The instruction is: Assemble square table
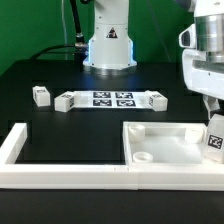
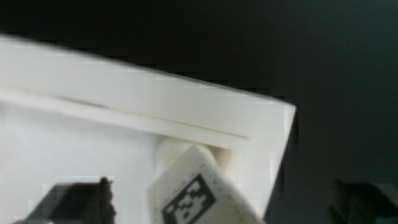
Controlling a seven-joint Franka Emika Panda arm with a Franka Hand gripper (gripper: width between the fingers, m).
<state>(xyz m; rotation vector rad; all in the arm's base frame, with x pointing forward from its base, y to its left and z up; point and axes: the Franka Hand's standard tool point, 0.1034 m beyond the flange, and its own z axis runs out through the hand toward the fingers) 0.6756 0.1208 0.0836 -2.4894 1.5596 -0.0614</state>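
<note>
Pincer [image 2: 226, 199] is open from what I can see: in the wrist view its two dark fingers [image 2: 80, 200] stand apart on either side of a tagged leg [image 2: 199, 195], with a gap showing on each side of it. The picture is blurred, so I cannot rule out a light touch. The leg sits just inside a corner of the top [image 2: 107, 110], against its raised rim.

In the exterior view the same leg [image 1: 213, 140] stands on the top [image 1: 175, 145] at its edge on the exterior view's right, slightly tilted, directly under the arm's white hand. A round socket [image 1: 143, 157] shows in the top's near corner on the exterior view's left. The frame [image 1: 100, 178] runs along the top's near side; I cannot tell whether they touch. Beyond the top's far side lies the marker board [image 1: 110, 99], and three more leg blocks lie at that board, two on its ends and one just left of it.
</note>
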